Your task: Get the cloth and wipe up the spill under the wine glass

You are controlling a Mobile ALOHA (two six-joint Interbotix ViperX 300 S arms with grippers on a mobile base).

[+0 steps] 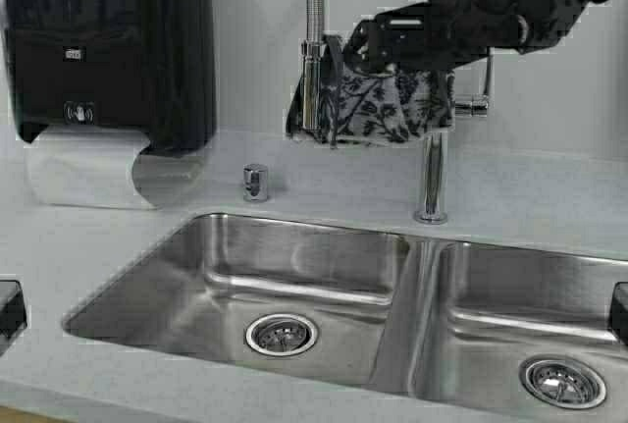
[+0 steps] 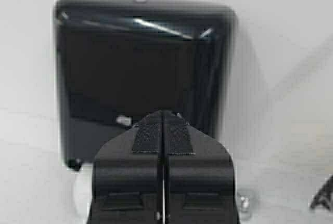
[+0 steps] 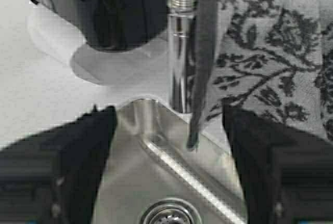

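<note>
Hanging over the faucet [image 1: 316, 60], the cloth [image 1: 392, 104] sits just below the right gripper [image 1: 368, 42], fingers spread wide, empty; left gripper [image 2: 163, 133] fingers pressed together.

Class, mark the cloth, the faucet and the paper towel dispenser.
cloth [image 1: 392, 104], high view, printed front fold.
faucet [image 1: 430, 183], high view, upright chrome post.
paper towel dispenser [image 1: 108, 40], high view, dark front cover.

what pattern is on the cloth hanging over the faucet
The cloth is light grey-white with a dark leaf and flower print, clearest in the right wrist view.
</note>
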